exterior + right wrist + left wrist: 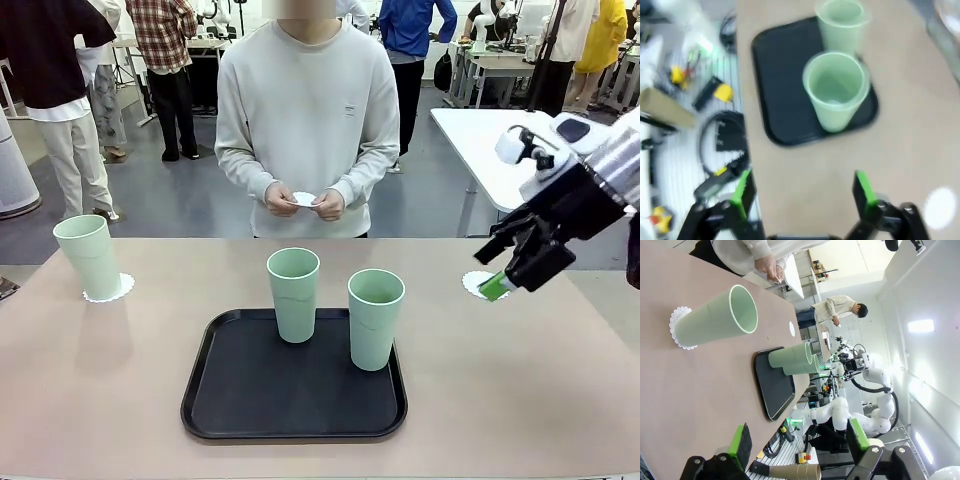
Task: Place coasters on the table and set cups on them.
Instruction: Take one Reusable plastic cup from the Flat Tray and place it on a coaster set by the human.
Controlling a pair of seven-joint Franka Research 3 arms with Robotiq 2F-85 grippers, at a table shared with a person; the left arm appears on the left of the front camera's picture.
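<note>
Right gripper (802, 192): jaws wide apart, nothing between. Bare coaster (478, 284) on the table (500, 400), just beside my pads. Near cup (834, 90) and far cup (840, 22) stand ahead on the black tray (785, 100).

Left gripper (800, 440): spread, empty. Third cup (715, 322) stands on its coaster (675, 335), well ahead.

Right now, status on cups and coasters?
Left gripper, right gripper open, empty. One cup on left coaster; two cups on tray. Right coaster bare; third coaster in person's hands.
</note>
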